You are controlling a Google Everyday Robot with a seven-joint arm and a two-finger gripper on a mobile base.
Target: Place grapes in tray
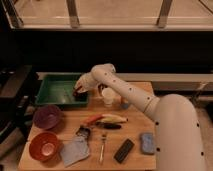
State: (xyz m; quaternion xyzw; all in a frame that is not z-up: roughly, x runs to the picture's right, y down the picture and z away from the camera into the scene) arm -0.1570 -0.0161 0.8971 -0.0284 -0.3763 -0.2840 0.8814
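Note:
The green tray (57, 89) sits at the back left of the wooden table. My gripper (78, 90) hangs over the tray's right end, just inside its right wall, at the end of the white arm that reaches in from the right. A small dark red-purple clump, the grapes (76, 93), shows right at the gripper's tip, low over the tray floor. I cannot tell whether the grapes are held or lying in the tray.
A maroon bowl (47, 116) and an orange-red bowl (45, 146) stand at the table's left front. A white cup (108, 96) stands right of the tray. A banana (113, 119), fork (103, 145), grey cloth (75, 150), black bar (124, 150) and blue sponge (147, 142) lie in front.

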